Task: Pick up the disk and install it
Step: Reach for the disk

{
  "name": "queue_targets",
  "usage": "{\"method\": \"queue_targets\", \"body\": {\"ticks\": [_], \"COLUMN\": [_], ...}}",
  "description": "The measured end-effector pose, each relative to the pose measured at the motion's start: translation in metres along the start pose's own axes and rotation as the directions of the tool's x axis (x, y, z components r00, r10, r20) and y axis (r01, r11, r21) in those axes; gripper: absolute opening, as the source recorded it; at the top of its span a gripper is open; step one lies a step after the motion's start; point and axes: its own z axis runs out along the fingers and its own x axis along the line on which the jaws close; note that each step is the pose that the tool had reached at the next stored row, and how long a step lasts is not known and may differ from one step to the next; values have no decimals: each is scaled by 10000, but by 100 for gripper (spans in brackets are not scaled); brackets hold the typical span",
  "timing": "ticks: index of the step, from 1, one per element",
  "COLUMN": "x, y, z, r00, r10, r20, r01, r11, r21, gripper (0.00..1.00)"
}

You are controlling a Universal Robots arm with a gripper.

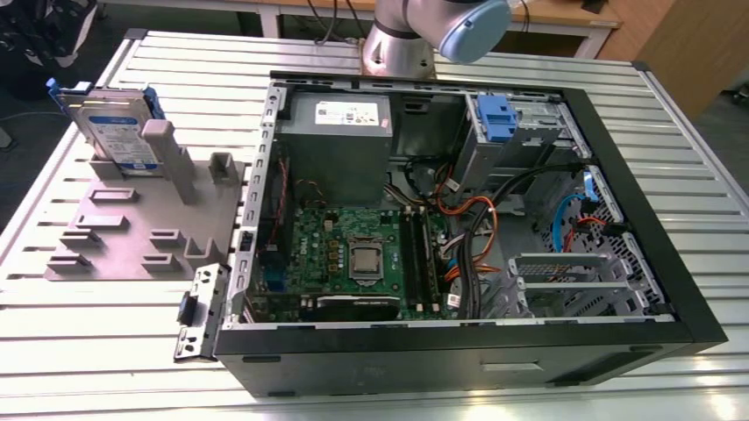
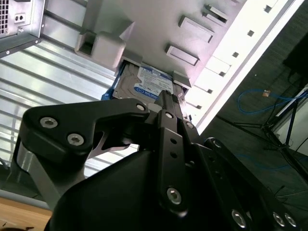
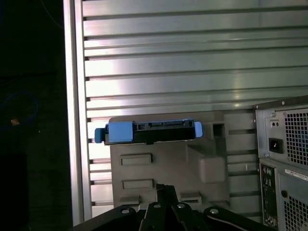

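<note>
Fingers (image 3: pixel 161 196) of my gripper (image 3: pixel 165 189) are pressed together and hold nothing. In the first wrist view they sit over the near edge of the grey holder (image 3: pixel 163 166), apart from the disk (image 3: pixel 151 131). On the exterior view's left of the computer case (image 1: pixel 655 263), the disk stands on edge in a slot at the holder's far end. The holder lies on the slatted table (image 1: pixel 94 351), just beside the case. The case lies open. My arm (image 1: pixel 410 44) rises behind the case.
</note>
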Motion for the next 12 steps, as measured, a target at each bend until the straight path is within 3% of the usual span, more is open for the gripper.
{"method": "queue_targets", "body": {"ticks": [2,12], "x": [27,30], "y": [0,0], "z": [4,4], "r00": [10000,10000], "r10": [1,-1], "r20": [0,0], "r01": [-1,1], "r11": [10000,10000], "r21": [-1,0], "gripper": [11,11]}}
